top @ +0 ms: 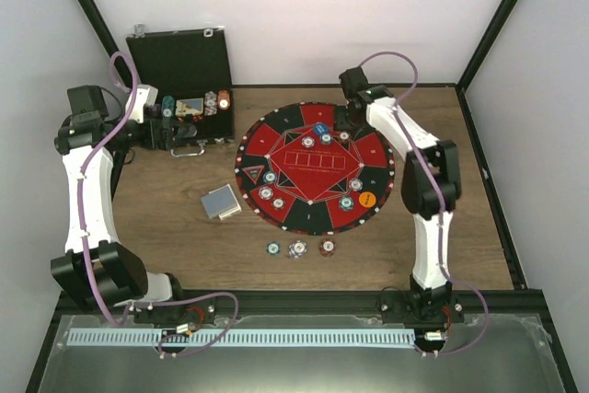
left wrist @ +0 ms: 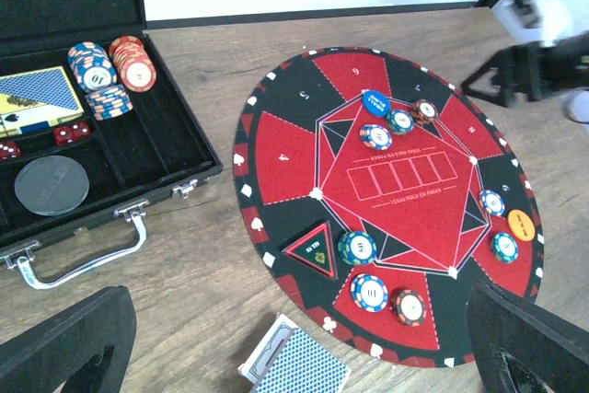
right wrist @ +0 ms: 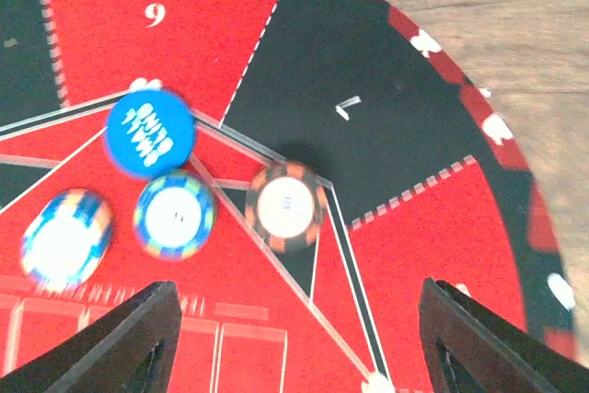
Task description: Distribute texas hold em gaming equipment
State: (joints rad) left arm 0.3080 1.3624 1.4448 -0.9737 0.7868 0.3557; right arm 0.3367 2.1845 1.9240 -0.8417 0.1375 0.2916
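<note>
Right gripper (right wrist: 299, 284) first: my two fingers sit at the bottom of the right wrist view, spread wide with nothing between them. Just ahead of them the brown chip (right wrist: 290, 207) lies flat on the mat (right wrist: 386, 117), free of me, where a black wedge meets the red centre. Next to it in a tight group are a green-blue chip (right wrist: 175, 215), a blurred blue-white chip (right wrist: 66, 238) and the blue disc (right wrist: 150, 132). I can't tell whether the disc overlaps the green-blue chip. My left gripper (left wrist: 299, 315) is also wide apart and empty, up by the case (left wrist: 156, 135).

Progress, my read: about midway.
- Done: chips are out on the mat in three clusters, at the far side, near-left and near-right. The near-right cluster sits by the orange disc (top: 366, 198), so both discs are on the mat.
- Left: the deck of cards (top: 221, 202) lies whole on the table (top: 166, 227), just off the mat's left edge. I see no cards dealt, and the row of card boxes in the mat's centre is bare.
- Unclear: three small piles of chips (top: 298, 248) sit in a row on the table just off the mat's near edge. They could be placed or waiting.
- Also left: chip stacks (left wrist: 109, 69) sit in the case, and several wedges have no chips.
</note>
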